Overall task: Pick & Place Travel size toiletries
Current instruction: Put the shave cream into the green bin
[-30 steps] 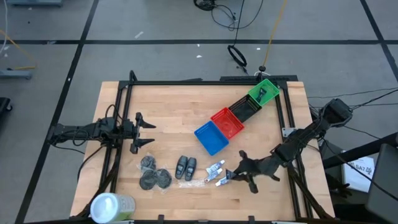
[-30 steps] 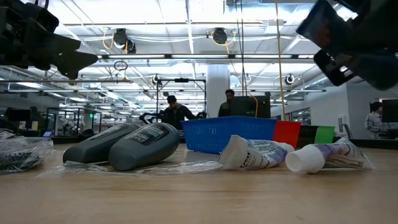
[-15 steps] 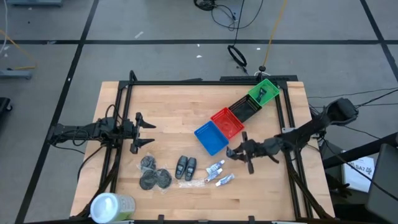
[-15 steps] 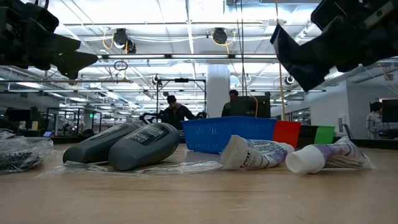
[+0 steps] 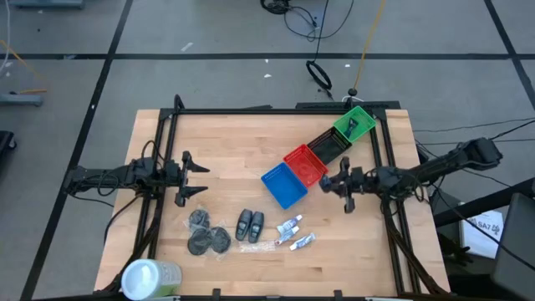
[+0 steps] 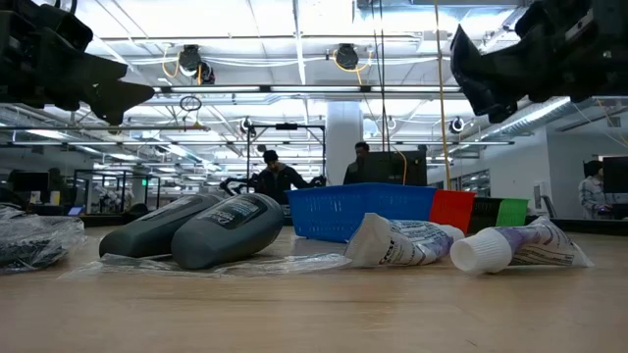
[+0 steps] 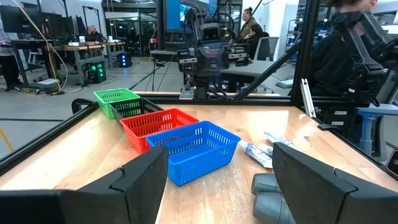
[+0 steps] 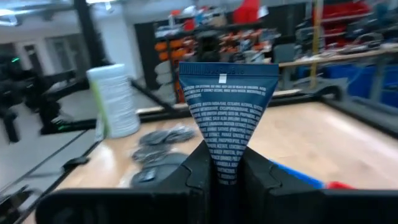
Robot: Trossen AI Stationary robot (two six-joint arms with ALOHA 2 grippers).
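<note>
My right gripper (image 5: 341, 183) hangs over the table just right of the blue basket (image 5: 284, 185), shut on a white and blue tube (image 8: 227, 99). It also shows in the low view (image 6: 510, 59), high at the right. Three more white tubes (image 5: 290, 224) (image 5: 303, 242) lie on the table near its near edge, beside two dark bottles (image 5: 250, 224) and dark round discs (image 5: 207, 234). My left gripper (image 5: 196, 178) waits open and empty at the table's left, well above the wood (image 7: 221, 180). My right gripper pinches the tube between its two fingers, on the narrowing body (image 8: 225, 152) below the flat crimped end. The crimped end (image 8: 227, 78) sticks out past the fingertips. The fingers lie about level, pointing toward the table's left. The tube is lifted clear of the table.
A row of baskets runs slanting toward the far right corner: blue, red (image 5: 306, 164), black (image 5: 332, 144), green (image 5: 354, 124). A clear wrapper (image 5: 259, 247) lies under the bottles. A white-topped green container (image 5: 150, 278) stands at the near left corner. People show in the room beyond.
My right gripper has carried the tube from beside the tubes near the near edge toward the far edge and the right, turning to point toward the table's left. It stays shut. The tubes and bottles on the table have not moved.
</note>
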